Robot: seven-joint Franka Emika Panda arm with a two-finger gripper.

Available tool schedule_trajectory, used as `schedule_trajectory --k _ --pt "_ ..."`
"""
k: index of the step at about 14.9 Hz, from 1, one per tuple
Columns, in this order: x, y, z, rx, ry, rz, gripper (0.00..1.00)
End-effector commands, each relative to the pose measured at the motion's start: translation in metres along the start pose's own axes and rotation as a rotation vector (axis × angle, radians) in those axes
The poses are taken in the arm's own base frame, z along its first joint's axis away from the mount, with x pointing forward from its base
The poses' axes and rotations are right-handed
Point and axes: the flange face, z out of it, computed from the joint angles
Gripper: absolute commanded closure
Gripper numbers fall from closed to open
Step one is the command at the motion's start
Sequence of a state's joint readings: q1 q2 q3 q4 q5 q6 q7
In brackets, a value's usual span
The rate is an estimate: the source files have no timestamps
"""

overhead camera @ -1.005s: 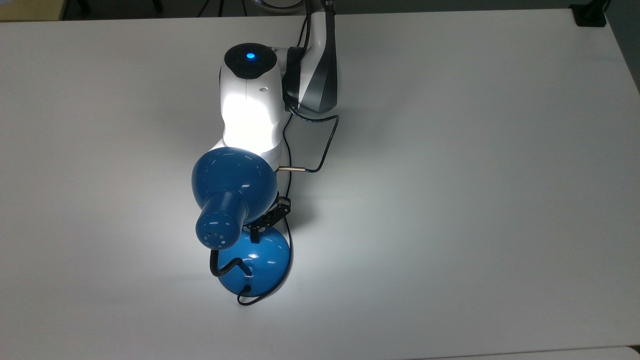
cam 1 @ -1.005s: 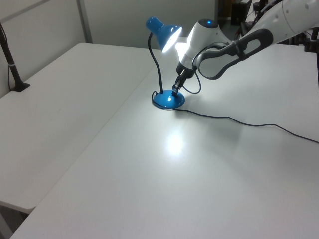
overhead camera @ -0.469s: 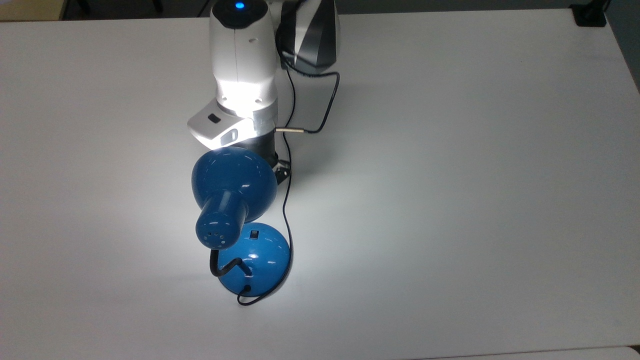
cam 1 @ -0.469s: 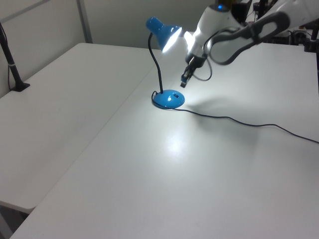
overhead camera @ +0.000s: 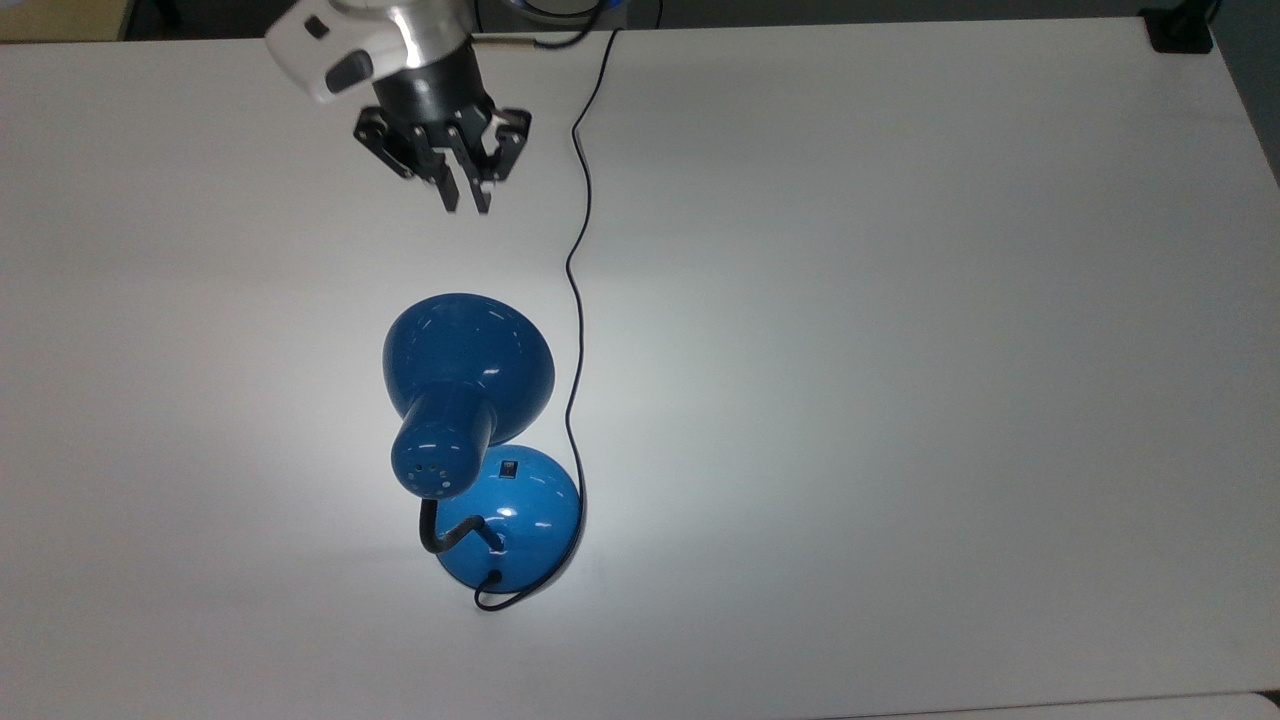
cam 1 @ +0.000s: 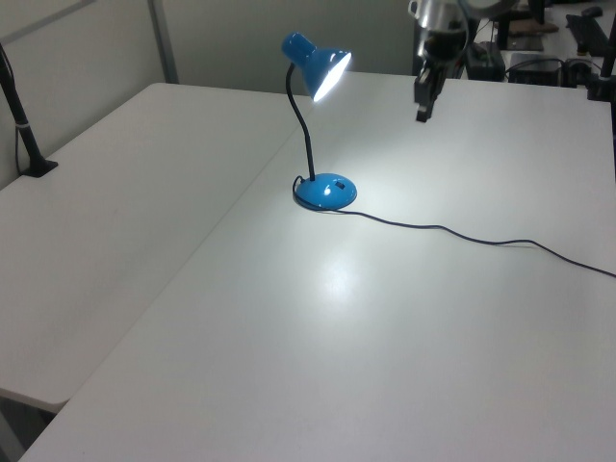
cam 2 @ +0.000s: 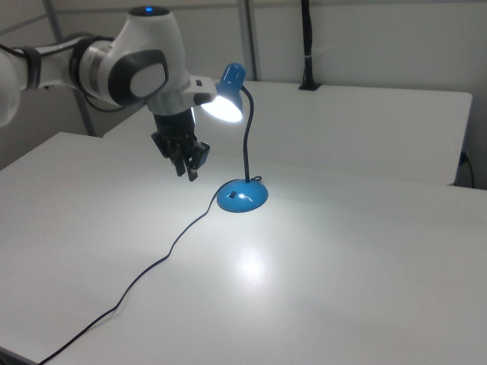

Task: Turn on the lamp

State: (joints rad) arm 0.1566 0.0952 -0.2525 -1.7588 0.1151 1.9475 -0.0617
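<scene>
— Where's the lamp [overhead camera: 470, 400]?
— Centre-left of the top view, lit, on the table [overhead camera: 900, 400]; glossy, top-heavy, I'd press only its switch [overhead camera: 509, 467].
— Your claw [overhead camera: 466, 196]?
— Upper left, partly open, empty.

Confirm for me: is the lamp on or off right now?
On. The lamp shade glows bright white inside in the left view, and a pool of light falls on the table in front of its base.

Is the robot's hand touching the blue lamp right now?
No, the hand hangs in the air well away from the lamp, nearer the top view's upper edge.
</scene>
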Motion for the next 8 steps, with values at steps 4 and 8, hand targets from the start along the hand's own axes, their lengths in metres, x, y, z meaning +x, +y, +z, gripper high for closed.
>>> schedule_trajectory --k 4,8 --pt "-0.017 0.021 -0.057 -0.053 -0.104 0.016 0.0" --pt "-0.015 0.026 -0.063 -0.059 -0.091 0.025 0.0"
